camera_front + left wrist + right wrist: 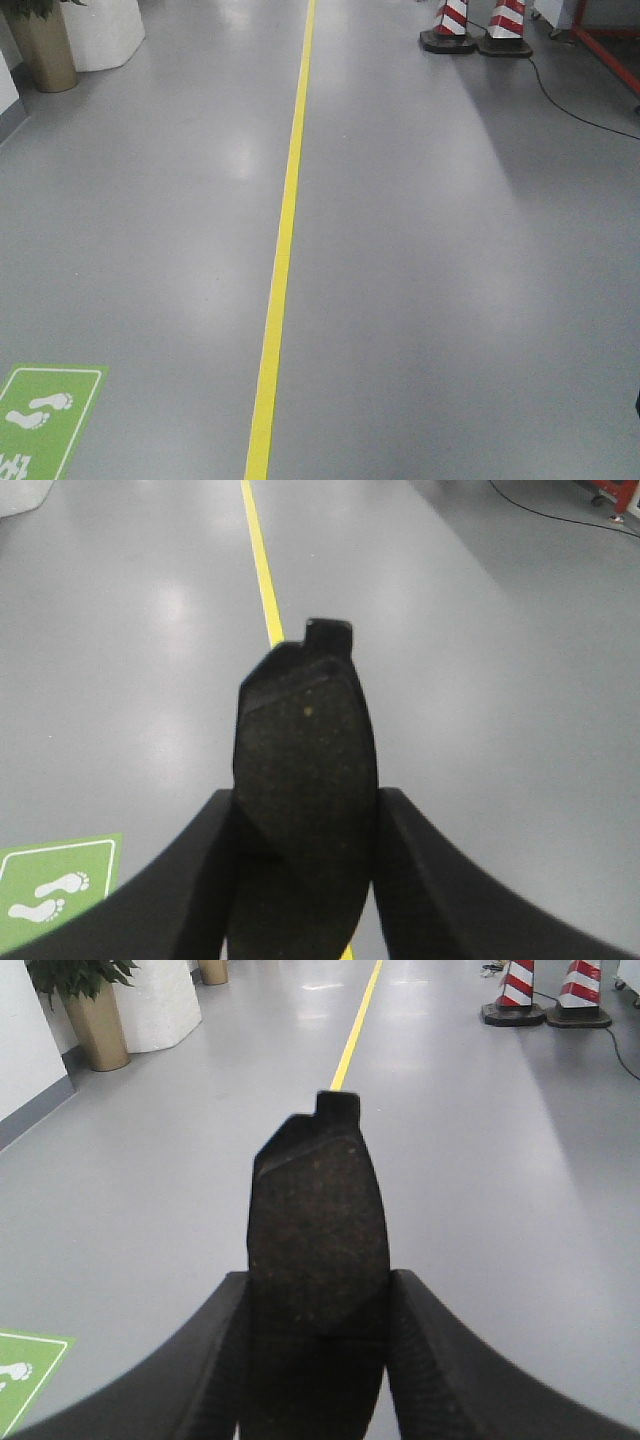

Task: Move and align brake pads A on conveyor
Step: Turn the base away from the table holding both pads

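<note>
My left gripper (305, 810) is shut on a brake pad (305, 740), a dark oblong pad with a speckled friction face and a small tab at its far end, held out over the grey floor. My right gripper (318, 1285) is shut on a second brake pad (318, 1210) of the same look, also held above the floor. The conveyor is out of view in all frames. Neither gripper shows in the front view.
A grey floor (450, 280) with a yellow line (283, 250) runs ahead. Two red-and-white cones (478, 25) and a cable stand far right. A planter (45, 45) and white column stand far left. A green footprint sign (40, 415) lies near left.
</note>
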You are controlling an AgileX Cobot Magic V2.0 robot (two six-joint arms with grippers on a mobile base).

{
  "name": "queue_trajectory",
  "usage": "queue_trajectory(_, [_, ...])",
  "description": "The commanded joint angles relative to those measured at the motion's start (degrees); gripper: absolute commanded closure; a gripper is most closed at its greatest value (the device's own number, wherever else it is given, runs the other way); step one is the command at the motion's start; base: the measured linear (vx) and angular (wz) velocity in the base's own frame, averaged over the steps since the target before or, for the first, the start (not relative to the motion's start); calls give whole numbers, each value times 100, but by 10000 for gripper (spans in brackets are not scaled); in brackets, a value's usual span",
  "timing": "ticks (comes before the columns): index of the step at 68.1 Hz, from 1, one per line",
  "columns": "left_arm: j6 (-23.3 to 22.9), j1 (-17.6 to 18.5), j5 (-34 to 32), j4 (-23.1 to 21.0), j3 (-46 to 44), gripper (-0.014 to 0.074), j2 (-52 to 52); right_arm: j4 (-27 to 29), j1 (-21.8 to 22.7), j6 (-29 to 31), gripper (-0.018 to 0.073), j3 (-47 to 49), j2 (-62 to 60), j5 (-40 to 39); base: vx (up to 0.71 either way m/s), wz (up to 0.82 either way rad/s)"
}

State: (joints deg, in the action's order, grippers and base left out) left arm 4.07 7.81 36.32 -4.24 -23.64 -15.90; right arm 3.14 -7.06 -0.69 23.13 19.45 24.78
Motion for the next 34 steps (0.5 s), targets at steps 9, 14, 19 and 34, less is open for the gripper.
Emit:
queue_trajectory(9, [-58,9,-526,-38,-159,603,-32,-21,22,69,566,182,40,-578,34,6])
queue_trajectory(14, [-58,9,-526,-38,-159,603,-32,-21,22,69,566,182,40,-578,40,-1])
queue_trajectory(19, [-58,9,-526,-38,-159,603,-32,-21,22,69,566,182,40,-578,44,-3])
queue_trajectory(34, [-58,9,-526,-38,-159,603,-32,-21,22,69,566,182,40,-578,50,-6])
